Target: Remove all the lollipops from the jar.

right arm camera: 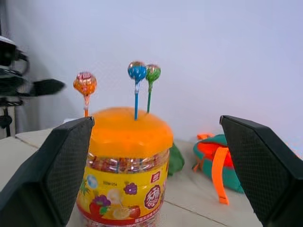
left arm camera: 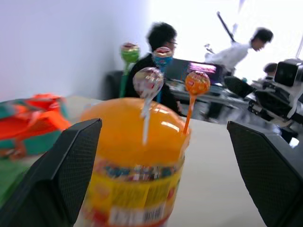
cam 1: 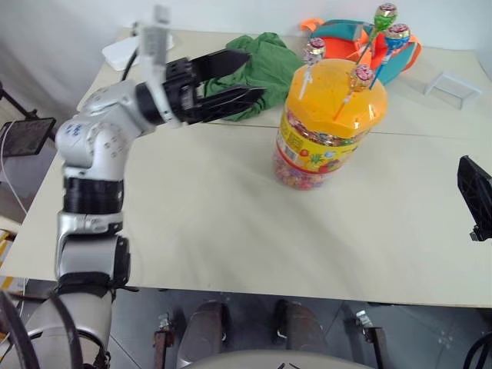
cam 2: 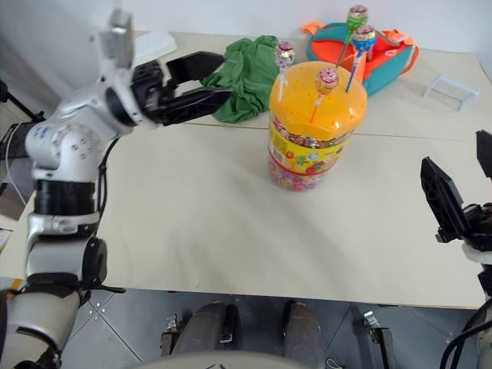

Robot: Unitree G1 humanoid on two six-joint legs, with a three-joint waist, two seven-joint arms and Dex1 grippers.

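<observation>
The jar [cam 1: 327, 127], a clear tub with an orange dome lid and a yellow label, stands upright on the table. Several lollipops stand stuck in its lid: a silvery one on a white stick [cam 1: 314, 51], an orange-stick one [cam 1: 361, 74], a green one [cam 1: 385, 13] and a blue one [cam 1: 397, 33]. My left gripper [cam 1: 254, 74] hovers open to the left of the lid, pointing at it, a short gap away. Out at the table's right side, my right gripper [cam 2: 465, 181] is open and faces the jar [right arm camera: 128, 146] from a distance. Neither holds anything.
A crumpled green cloth [cam 1: 265, 65] lies behind my left gripper. A teal-and-orange bag [cam 1: 342, 37] sits behind the jar. A small clear stand [cam 1: 453, 86] is at the back right, a white object [cam 1: 123, 52] at the back left. People show in the background of the left wrist view.
</observation>
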